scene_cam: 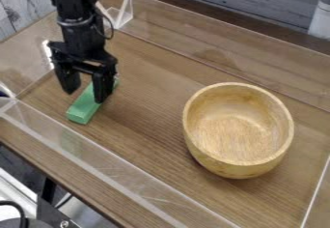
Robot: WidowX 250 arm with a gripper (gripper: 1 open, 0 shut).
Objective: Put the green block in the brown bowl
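Nearest to the camera, a clear plastic wall (154, 198) runs along the front edge of the wooden table (168, 68), and its lower corner is cut off by the picture border. Behind this wall, to the right, the brown bowl (238, 129) stands upright on the table, and nothing shows inside it. Well to the left of the bowl lies the green block (85, 106), flat on the table, with its long side running from the front toward the back. The black arm (72, 10) comes down from the top of the picture, where its upper part is cut off, and the gripper (83, 83) points straight down over the far end of the block. That far end is partly hidden behind the two dark fingers (104, 85), so I cannot tell if they touch the block or only stand beside it. The jaws are spread wide, one on each side of the block, and they hold nothing. Behind the arm, farther than the bowl, a small pale thing is too blurred to name
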